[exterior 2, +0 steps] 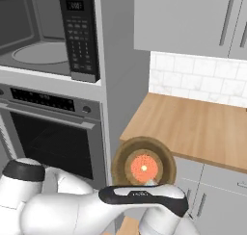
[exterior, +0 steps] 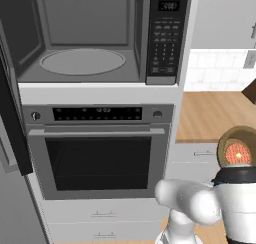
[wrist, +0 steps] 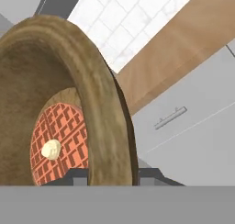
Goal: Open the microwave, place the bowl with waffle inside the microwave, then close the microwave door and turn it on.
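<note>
Kitchen cabinetry frames the microwave, its cavity exposed with the microwave door swung wide at left. Right of the oven, before the wooden desk, the fingers pinch the rim of the bowl with waffle, held aloft.

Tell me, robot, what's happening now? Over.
Hand clamped on bowl rim, waffle inside. Microwave open, turntable bare. Bowl off beside the counter, tipped sideways.

microwave stands open above the oven; bowl with waffle tilted lower right.
</note>
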